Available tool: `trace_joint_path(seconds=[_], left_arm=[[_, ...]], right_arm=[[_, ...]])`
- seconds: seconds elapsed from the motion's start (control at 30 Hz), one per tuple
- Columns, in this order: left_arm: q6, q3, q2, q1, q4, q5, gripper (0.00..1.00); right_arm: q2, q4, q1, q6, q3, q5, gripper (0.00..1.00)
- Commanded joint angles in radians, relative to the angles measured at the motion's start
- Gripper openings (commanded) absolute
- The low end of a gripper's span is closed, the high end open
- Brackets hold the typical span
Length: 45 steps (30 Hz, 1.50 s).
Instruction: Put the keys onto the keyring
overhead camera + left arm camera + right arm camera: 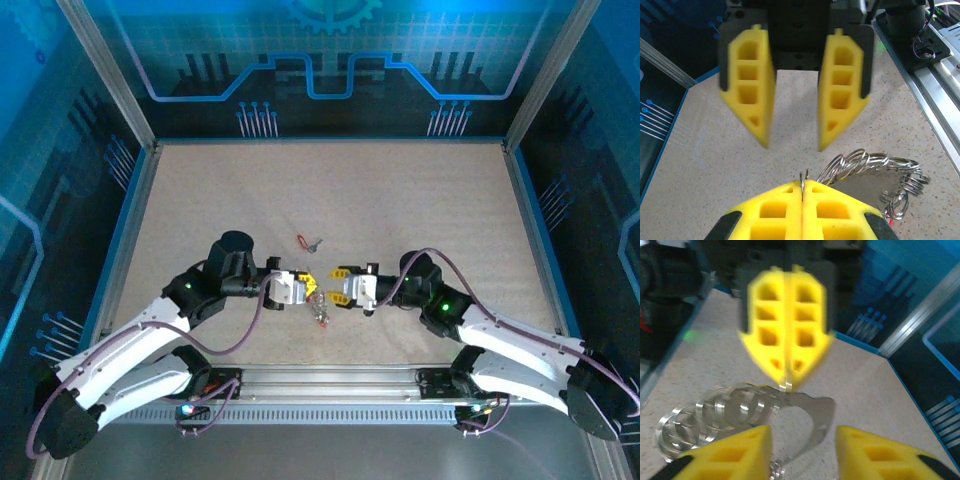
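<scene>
The left gripper [802,186], its yellow foam fingers pressed together, pinches a wire of the keyring [867,167], a silvery metal coil of loops trailing toward the lower right of the left wrist view. The right gripper [793,145] faces it tip to tip, jaws parted and empty. In the top view, a small red-tagged silver key [308,241] lies up-frame of both, long axis roughly left-right. The free right arm seems best placed to fetch it.

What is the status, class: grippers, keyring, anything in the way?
Left gripper shut on the keyring. Right gripper open, facing it. One red-tagged key lies apart on the table, beyond both grippers.
</scene>
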Motion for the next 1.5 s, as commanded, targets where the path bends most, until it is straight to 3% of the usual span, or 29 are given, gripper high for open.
trace_joint_path(seconds=[0.0, 0.13, 0.2, 0.27, 0.3, 0.4, 0.6, 0.97, 1.47], left_arm=[[0.012, -0.006, -0.032, -0.004, 0.025, -0.016, 0.0], [0.019, -0.006, -0.05, -0.003, 0.001, -0.037, 0.0], [0.022, 0.003, -0.057, -0.003, -0.028, -0.045, 0.0], [0.021, -0.002, -0.064, -0.003, -0.024, -0.048, 0.0], [0.019, -0.003, -0.066, -0.004, -0.018, -0.042, 0.0], [0.013, 0.002, -0.06, -0.004, -0.012, -0.01, 0.0], [-0.011, 0.001, -0.044, -0.003, 0.018, 0.016, 0.0], [-0.052, -0.029, -0.06, -0.003, 0.1, 0.012, 0.0], [-0.049, -0.042, -0.063, -0.004, 0.122, 0.003, 0.0]], right_arm=[[0.018, 0.077, -0.063, 0.152, 0.015, 0.151, 0.42], [0.066, 0.108, -0.132, 0.318, 0.048, 0.21, 0.45], [0.096, 0.123, -0.156, 0.303, 0.069, 0.039, 0.41], [0.106, 0.132, -0.131, 0.153, 0.072, -0.194, 0.4], [0.111, 0.122, -0.101, 0.083, 0.076, -0.206, 0.4], [0.155, 0.021, -0.044, -0.032, 0.14, -0.205, 0.38], [0.188, 0.01, -0.002, -0.083, 0.165, -0.206, 0.33], [0.15, -0.016, 0.002, -0.08, 0.124, -0.193, 0.39], [0.131, -0.051, -0.032, -0.092, 0.104, -0.193, 0.27]])
